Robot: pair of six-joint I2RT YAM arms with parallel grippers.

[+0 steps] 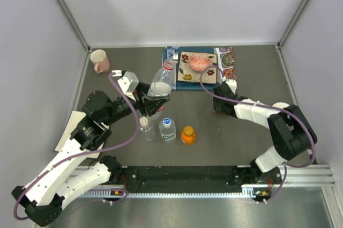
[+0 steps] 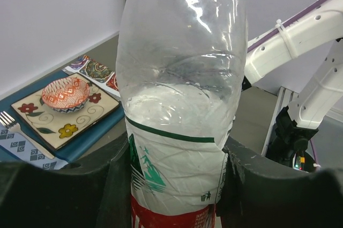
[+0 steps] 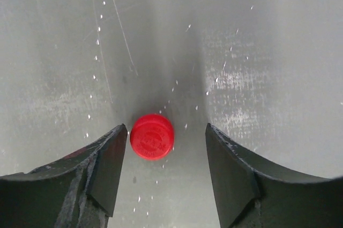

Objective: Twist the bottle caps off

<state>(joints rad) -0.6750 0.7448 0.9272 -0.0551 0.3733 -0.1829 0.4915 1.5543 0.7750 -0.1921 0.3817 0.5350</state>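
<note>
Nearest us, three bottles stand upright in a row on the worktop (image 1: 241,147), between the two arm bases. Left to right: plain clear bottle (image 1: 147,133) with white cap (image 1: 143,123) on, blue-label bottle (image 1: 168,133) with blue cap (image 1: 166,122) on, and short orange bottle (image 1: 187,138) with orange cap (image 1: 187,130) on. All three are just beside each other, with no pincer on any of them.

Just past the row, we see the left pincer (image 1: 151,103) clamped tight on the red-label bottle (image 2: 177,104). The black fingers (image 2: 80,190) press both sides of the label band. The bottle is lifted off the worktop and tilted, neck pointing to the far side. It has liquid in the lower part. From above its mouth looks uncapped, with only a red ring at the neck.

At about the same depth on the right, the right pincer (image 1: 220,105) is low over the worktop with jaws spread and nothing held. In the right wrist view the red cap (image 3: 151,136) lies flat on the worktop between the two fingers (image 3: 107,169). It sits closer to the left one in that view, with a visible gap on each side. Small droplets speckle the surface around it.

Farthest back, a blue placemat (image 1: 170,72) carries a patterned square plate (image 1: 187,75) with a small red-and-white bowl (image 1: 199,63) on it and a fork (image 2: 6,119) beside it. A pink mug (image 1: 99,60) sits in the far left corner, well apart from the bottles.
</note>
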